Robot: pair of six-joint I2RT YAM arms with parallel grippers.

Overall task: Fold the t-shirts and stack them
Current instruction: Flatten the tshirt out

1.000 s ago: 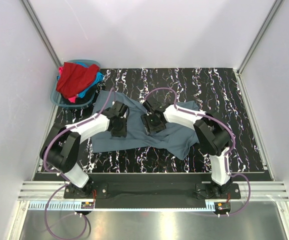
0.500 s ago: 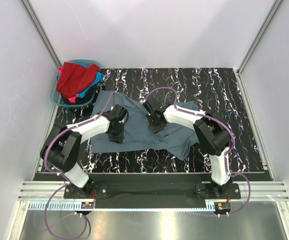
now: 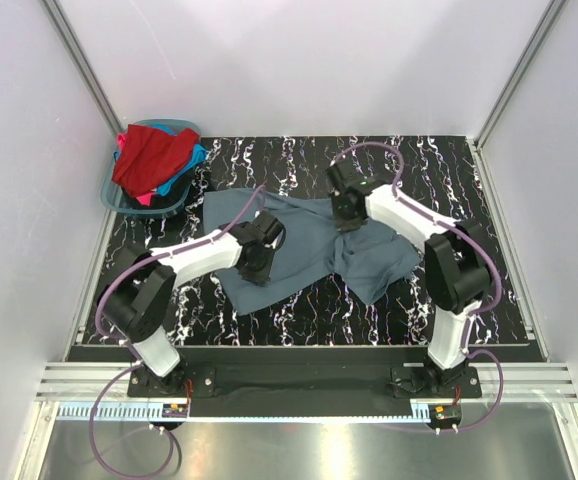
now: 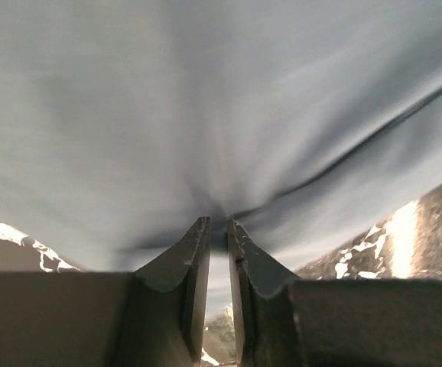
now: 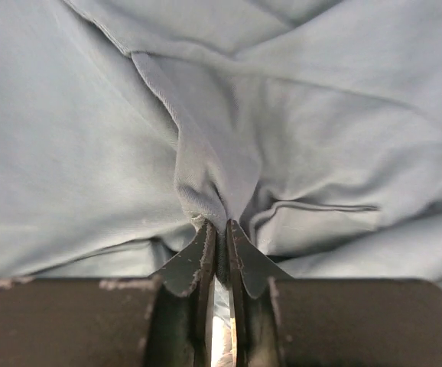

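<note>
Now both arms have swung rightward compared with a second ago. Your right gripper (image 3: 343,208) has gone from mid-table out towards the far edge, and your left gripper (image 3: 259,258) has followed into the middle. Each is clenched on a pinch of the slate grey-blue t-shirt (image 3: 309,240); the wrist views show cloth nipped between the jaws, drawn taut on the left side. The shirt has been dragged along and now lies rumpled across the table's centre, one flap trailing toward the near right. You are, I judge, still spreading it flat, with no fold made yet. The black marbled table (image 3: 459,180) carries a teal basket (image 3: 110,196) at its far left corner, with a red tee (image 3: 152,155) heaped on top. Pale walls (image 3: 299,60) enclose three sides.
</note>
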